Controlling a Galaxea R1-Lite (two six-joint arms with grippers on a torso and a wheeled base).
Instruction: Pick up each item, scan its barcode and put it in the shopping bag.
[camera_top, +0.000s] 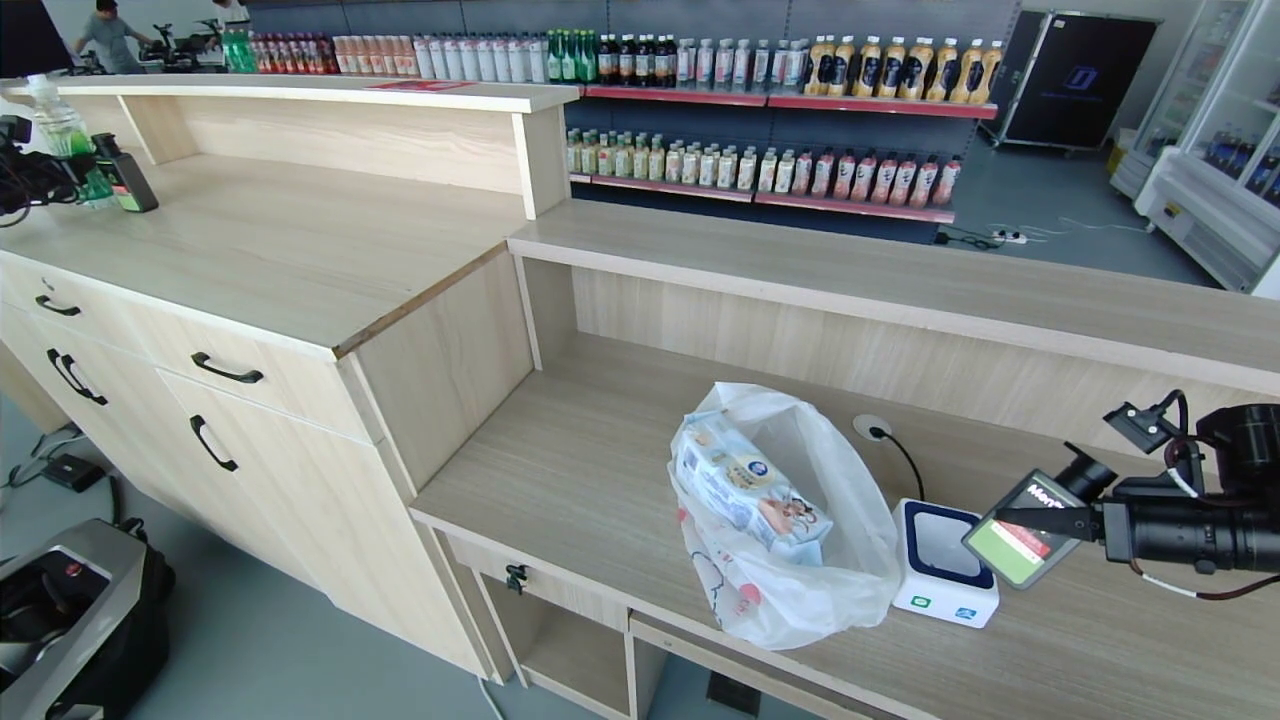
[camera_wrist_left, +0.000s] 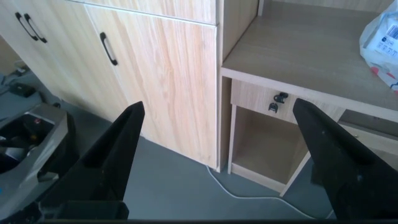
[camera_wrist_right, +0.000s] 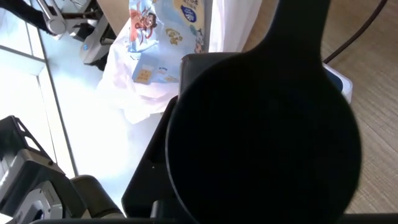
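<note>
Right gripper (camera_top: 1030, 525) up front, fingers pinching a small green-and-red pack (camera_top: 1015, 548) just beside the scanner (camera_top: 945, 578) — scan under way, I'd say, bagging to come. One wipes pack (camera_top: 745, 490) already sits in the shopping bag (camera_top: 800, 600) on the tabletop (camera_top: 560, 460). Left gripper (camera_wrist_left: 217, 107) is held high, fingers spread, empty.

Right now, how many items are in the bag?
1: a wipes pack inside the bag on the counter, beside the scanner; more may be hidden under it.

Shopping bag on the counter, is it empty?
No, the shopping bag holds a blue-and-white soft pack, seen through its open top.
</note>
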